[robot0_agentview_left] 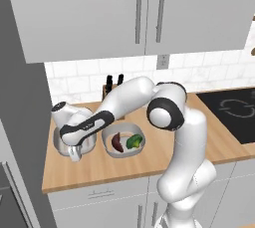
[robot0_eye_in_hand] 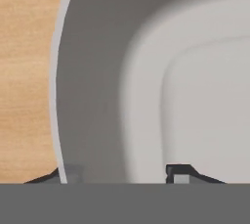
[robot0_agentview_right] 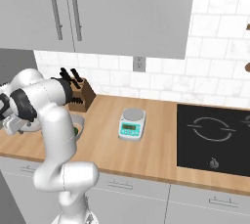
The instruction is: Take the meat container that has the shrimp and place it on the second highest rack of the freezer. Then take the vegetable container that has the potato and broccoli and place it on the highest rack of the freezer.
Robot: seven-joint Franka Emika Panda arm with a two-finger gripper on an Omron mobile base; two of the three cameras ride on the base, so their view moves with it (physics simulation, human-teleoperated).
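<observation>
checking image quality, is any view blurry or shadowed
Hand view: the container wall is soft and blurred up close, shaded grey, and the tool straddles it. Left base view: sharp, with even light on the potato and broccoli.

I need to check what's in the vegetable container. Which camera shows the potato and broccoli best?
The left base view: the potato and the broccoli lie side by side in the open vegetable container, unobstructed. In the right base view the arm covers most of that container, leaving a sliver of green. The hand view looks into a different grey container.
</observation>
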